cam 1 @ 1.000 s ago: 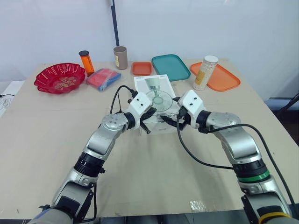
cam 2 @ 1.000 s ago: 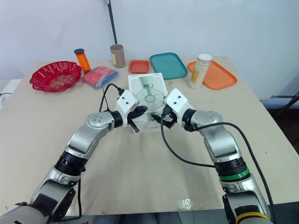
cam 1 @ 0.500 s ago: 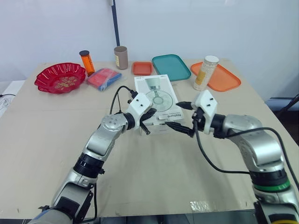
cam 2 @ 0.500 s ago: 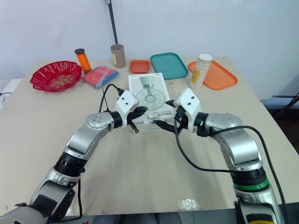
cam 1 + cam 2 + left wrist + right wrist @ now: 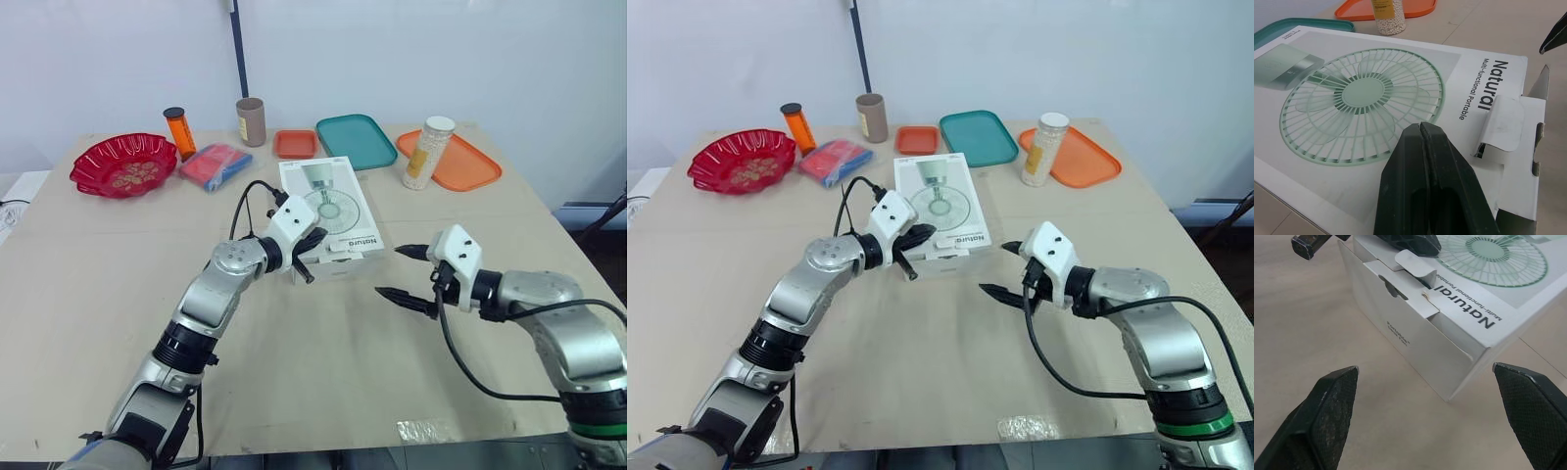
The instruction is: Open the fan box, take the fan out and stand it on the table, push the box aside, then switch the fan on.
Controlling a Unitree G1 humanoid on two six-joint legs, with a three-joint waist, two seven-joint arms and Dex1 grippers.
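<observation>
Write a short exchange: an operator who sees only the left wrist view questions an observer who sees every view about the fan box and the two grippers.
Operator: My left gripper is shut over the lid of the fan box. Where is the right gripper?
Observer: The right gripper is clear of the box. It is over the table, off the box's near right corner, with its fingers spread wide.
Operator: Is the near end of the box open?
Observer: Partly. In the right wrist view the end flap stands ajar. The tuck tab also stands lifted at the top edge, and no fan shows.
</observation>
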